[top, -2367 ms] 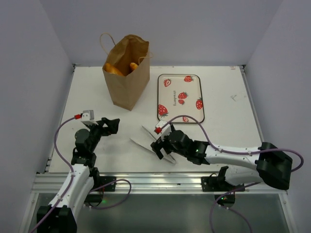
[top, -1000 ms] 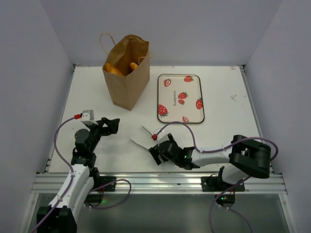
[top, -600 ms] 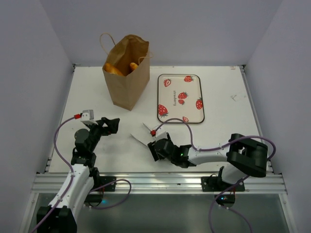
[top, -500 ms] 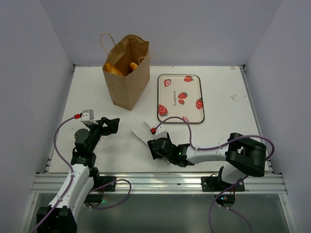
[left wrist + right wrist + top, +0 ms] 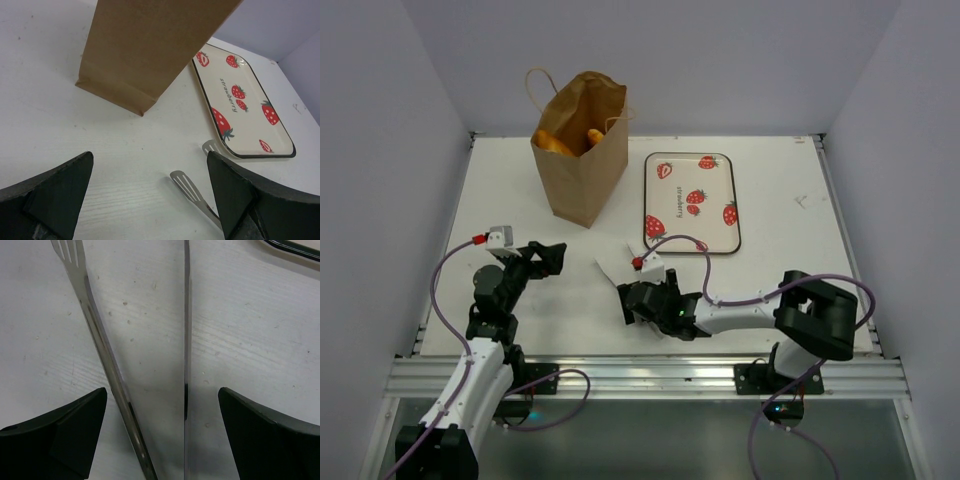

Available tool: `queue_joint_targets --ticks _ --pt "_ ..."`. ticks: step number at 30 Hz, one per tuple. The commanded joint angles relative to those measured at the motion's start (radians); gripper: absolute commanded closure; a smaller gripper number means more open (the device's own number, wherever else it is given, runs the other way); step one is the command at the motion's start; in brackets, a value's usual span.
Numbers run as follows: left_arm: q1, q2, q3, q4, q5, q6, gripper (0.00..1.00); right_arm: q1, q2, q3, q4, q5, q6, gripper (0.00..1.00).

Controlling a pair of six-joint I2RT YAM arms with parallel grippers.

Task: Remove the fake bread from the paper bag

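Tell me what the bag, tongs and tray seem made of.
Paper bag: matte brown kraft paper, creased, with a folded bottom.
Tongs: polished metal, probably steel; mirror-like slotted blades.
Tray: glossy printed surface with a dark rim, likely plastic or enamelled tin; cannot tell which.

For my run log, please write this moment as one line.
left gripper open, holding nothing | right gripper open around tongs, not gripping | fake bread in paper bag
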Motion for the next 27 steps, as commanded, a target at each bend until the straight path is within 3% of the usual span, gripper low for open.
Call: queue_joint_targets --ticks 1,5,9,18,25,27 --pt "-0.006 -0.004 0.036 0.022 0.023 0.021 0.00 0.003 -0.059 0.016 -0.020 0.067 0.014 0.01" --pt "-0.006 -0.005 0.038 0.019 0.025 0.023 0.00 0.005 -0.104 -0.005 0.006 0.064 -0.021 0.01" --pt "-0.006 -0.016 0.035 0.017 0.026 0.023 0.00 0.005 -0.132 -0.037 0.083 0.022 -0.181 0.01" --pt "-0.006 -0.015 0.032 0.026 0.036 0.024 0.00 0.005 -0.259 -0.158 0.254 0.055 -0.277 0.01" --pt "-0.006 -0.013 0.030 0.032 0.045 0.024 0.00 0.003 -0.290 -0.116 0.120 -0.008 -0.222 0.01" --pt "-0.006 -0.013 0.030 0.031 0.045 0.024 0.00 0.003 -0.291 -0.131 0.156 -0.048 -0.225 0.01"
